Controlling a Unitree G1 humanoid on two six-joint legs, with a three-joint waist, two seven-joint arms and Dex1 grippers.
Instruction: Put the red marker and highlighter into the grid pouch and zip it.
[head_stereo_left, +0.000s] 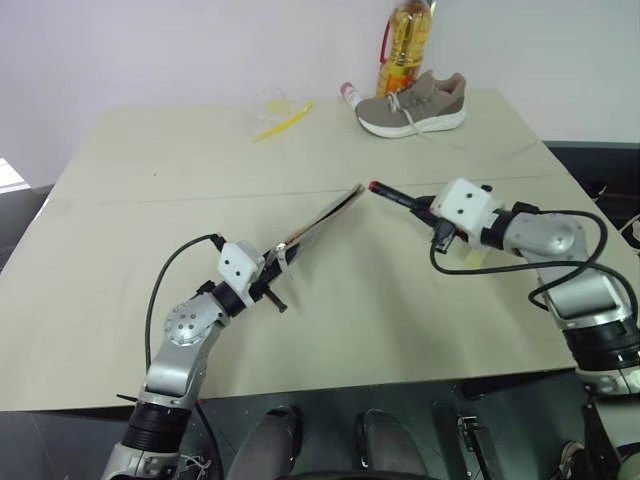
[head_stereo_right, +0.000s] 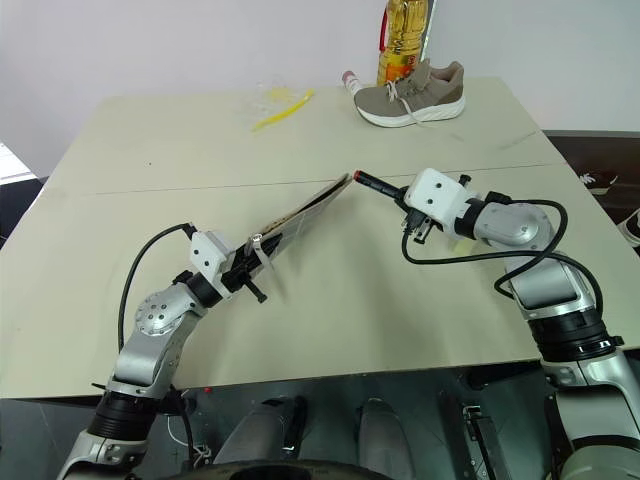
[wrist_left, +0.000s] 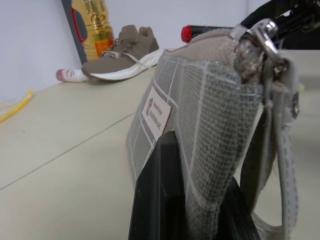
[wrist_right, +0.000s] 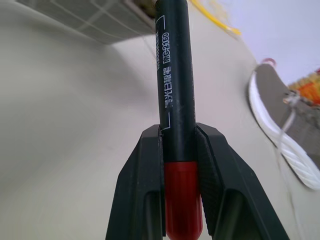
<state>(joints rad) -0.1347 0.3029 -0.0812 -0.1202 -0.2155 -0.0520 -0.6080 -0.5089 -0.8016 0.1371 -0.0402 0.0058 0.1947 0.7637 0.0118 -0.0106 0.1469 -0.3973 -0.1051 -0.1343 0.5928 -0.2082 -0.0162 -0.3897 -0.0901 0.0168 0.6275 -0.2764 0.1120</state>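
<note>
My left gripper (head_stereo_left: 275, 273) is shut on one end of the grid pouch (head_stereo_left: 322, 219), a grey fabric pouch with white lines and a small label (wrist_left: 156, 114). It holds the pouch off the table, slanting up toward the middle. My right gripper (head_stereo_left: 428, 212) is shut on the red marker (head_stereo_left: 392, 195), its fingers (wrist_right: 145, 170) clamped around the barrel (wrist_right: 175, 75). The marker's far end sits just short of the pouch's raised end. The pale-yellow highlighter (head_stereo_left: 470, 258) lies on the table beneath my right arm, partly hidden.
At the table's far edge stand a grey-brown shoe (head_stereo_left: 413, 104) and an oil bottle (head_stereo_left: 405, 45), with a white tube with a red cap (head_stereo_left: 350, 95) beside them. A thin yellow strip (head_stereo_left: 282, 122) lies at the back middle. The beige tabletop (head_stereo_left: 150, 200) stretches wide.
</note>
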